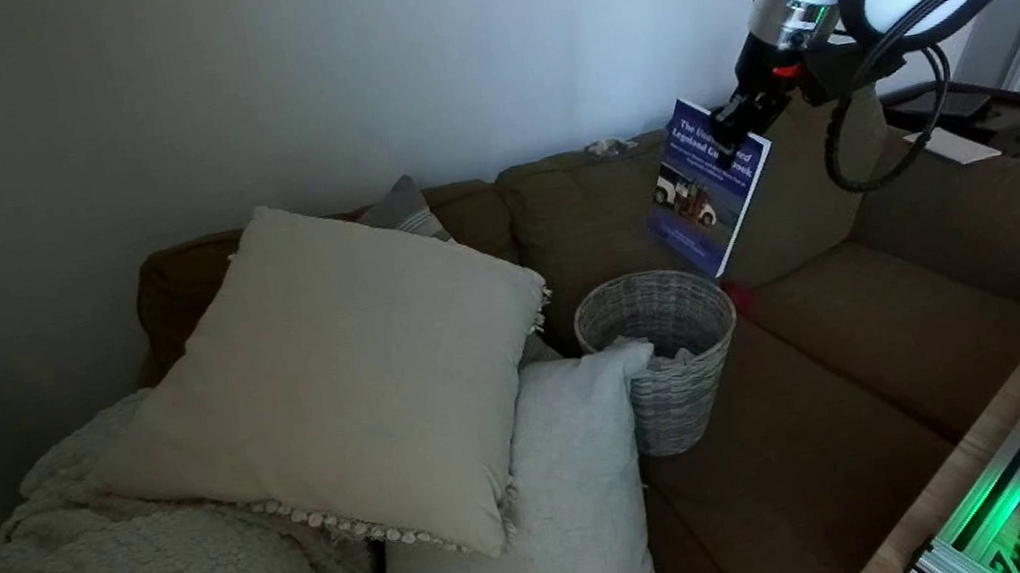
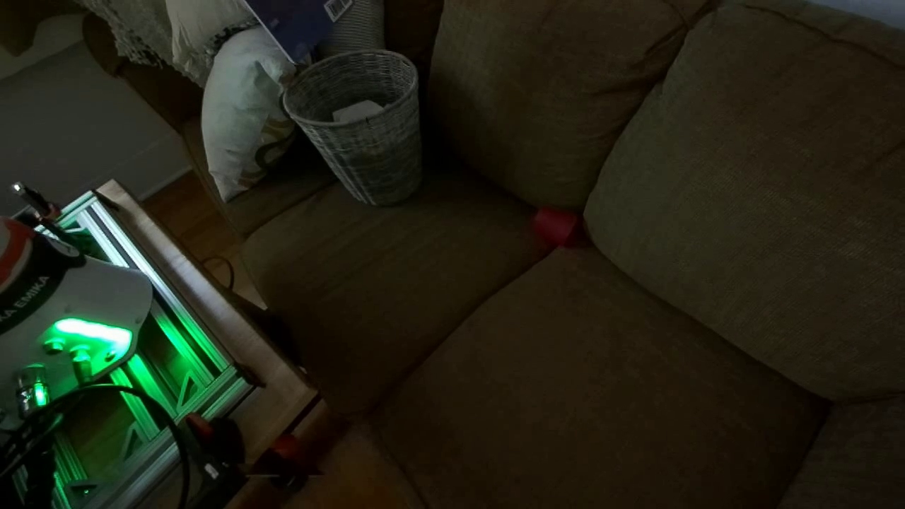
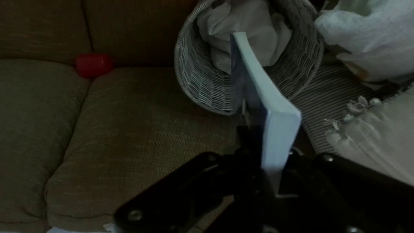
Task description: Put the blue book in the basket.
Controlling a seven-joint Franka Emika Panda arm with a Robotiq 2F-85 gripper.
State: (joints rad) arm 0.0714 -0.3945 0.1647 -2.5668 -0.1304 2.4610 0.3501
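Note:
The blue book (image 1: 702,182) has a dark-blue cover with white print and a picture. It hangs tilted in the air, held near its top edge. It also shows at the top of an exterior view (image 2: 300,28), with a barcode. In the wrist view its pale page edges (image 3: 280,139) face the camera. My gripper (image 1: 730,137) is shut on the book; its dark fingers (image 3: 266,155) press on both faces. The woven basket (image 1: 679,403) stands on the sofa below the book, also seen in an exterior view (image 2: 368,155). In the wrist view the book overlaps the basket opening (image 3: 207,87).
Pale cloth (image 3: 252,29) lies inside the basket. A cream pillow (image 1: 331,374) and a lighter pillow (image 1: 554,512) stand close beside the basket. A red object (image 2: 556,227) sits between the sofa cushions. The sofa back (image 1: 590,214) rises behind the basket.

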